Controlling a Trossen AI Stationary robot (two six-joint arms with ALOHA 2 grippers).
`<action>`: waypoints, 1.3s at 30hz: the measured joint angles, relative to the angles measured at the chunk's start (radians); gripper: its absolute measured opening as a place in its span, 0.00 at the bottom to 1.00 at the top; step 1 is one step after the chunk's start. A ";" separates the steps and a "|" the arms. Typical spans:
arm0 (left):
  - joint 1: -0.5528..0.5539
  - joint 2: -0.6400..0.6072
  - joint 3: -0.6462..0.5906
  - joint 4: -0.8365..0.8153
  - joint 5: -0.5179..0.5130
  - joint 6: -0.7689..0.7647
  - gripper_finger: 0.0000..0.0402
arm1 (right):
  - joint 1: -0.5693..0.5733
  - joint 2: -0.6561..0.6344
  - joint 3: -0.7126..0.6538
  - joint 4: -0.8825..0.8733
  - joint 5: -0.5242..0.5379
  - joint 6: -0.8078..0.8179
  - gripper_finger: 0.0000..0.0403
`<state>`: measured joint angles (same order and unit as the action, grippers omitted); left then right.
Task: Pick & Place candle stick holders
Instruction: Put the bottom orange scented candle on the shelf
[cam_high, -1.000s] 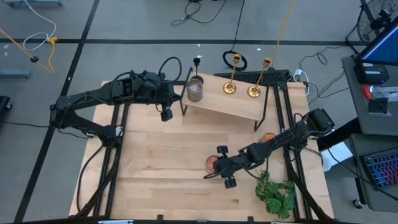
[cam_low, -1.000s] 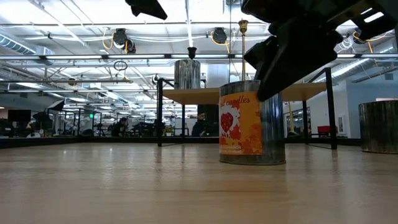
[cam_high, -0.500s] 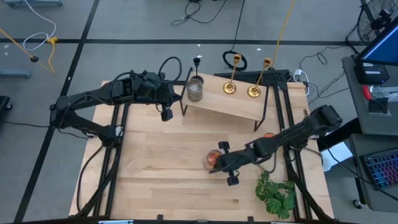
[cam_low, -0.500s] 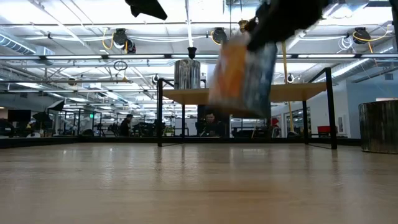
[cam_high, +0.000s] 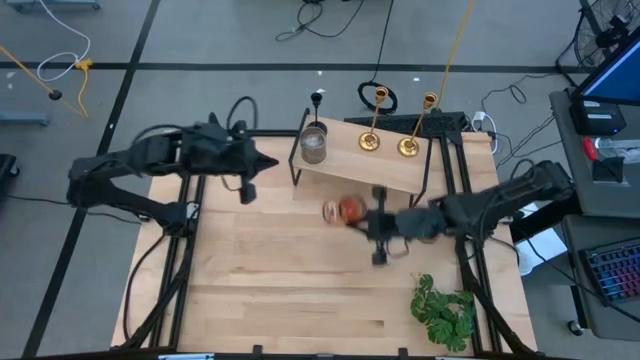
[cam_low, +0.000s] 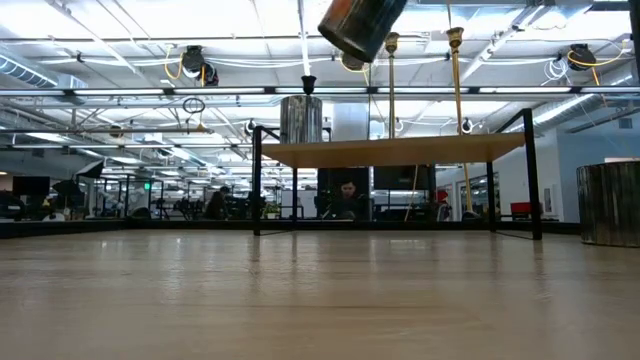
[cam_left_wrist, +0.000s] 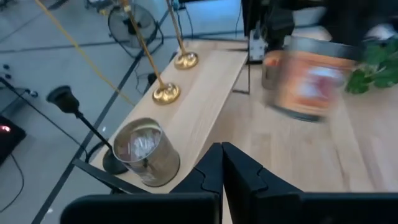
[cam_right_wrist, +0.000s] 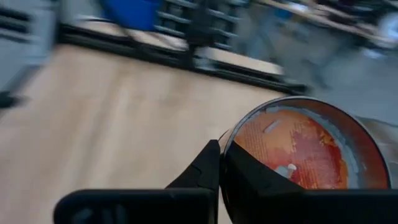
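Observation:
Two gold candle stick holders (cam_high: 370, 140) (cam_high: 408, 146) stand by their round bases on the wooden shelf (cam_high: 390, 172) at the table's far side; they also show in the left wrist view (cam_left_wrist: 165, 93) (cam_left_wrist: 185, 60). The black holder (cam_high: 317, 98) (cam_left_wrist: 63, 98) stands on the shelf's left end. My right gripper (cam_high: 362, 216) is shut on an orange candle tin (cam_high: 345, 210) in the air in front of the shelf. My left gripper (cam_high: 246, 186) is shut and empty, left of the shelf. My right gripper pinches the orange tin's rim (cam_right_wrist: 229, 140) on one side; one finger (cam_right_wrist: 205, 169) is outside the wall and the other seems to be inside. The tin is lifted clear of the table and hangs tilted (cam_low: 360, 24).
A silver tin (cam_high: 313, 145) stands on the shelf's left end, next to the gold holders. A green leafy plant (cam_high: 445, 312) lies at the table's near right. Another tin (cam_low: 610, 204) stands on the table at the right. Bare wood lies at the middle and left.
My right gripper has lifted the orange tin off the table and carried it up and toward the far edge, close to the shelf; the tin has tipped. My left gripper has gone toward the table's left edge.

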<state>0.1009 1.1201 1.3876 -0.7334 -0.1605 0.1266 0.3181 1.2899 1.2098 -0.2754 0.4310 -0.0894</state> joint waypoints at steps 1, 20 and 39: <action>-0.005 -0.013 0.000 -0.001 -0.001 -0.003 0.01 | -0.025 -0.001 0.027 -0.034 0.019 -0.005 0.01; -0.025 -0.048 0.000 -0.088 0.002 -0.054 0.05 | -0.453 0.019 0.130 -0.372 -0.150 0.074 0.02; -0.025 -0.057 -0.117 -0.012 0.092 -0.034 0.01 | -0.569 0.016 0.029 -0.349 -0.247 0.102 0.02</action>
<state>0.0757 1.0627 1.2704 -0.7452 -0.0684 0.0930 -0.2512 1.3060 1.2392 -0.6247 0.1844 0.0128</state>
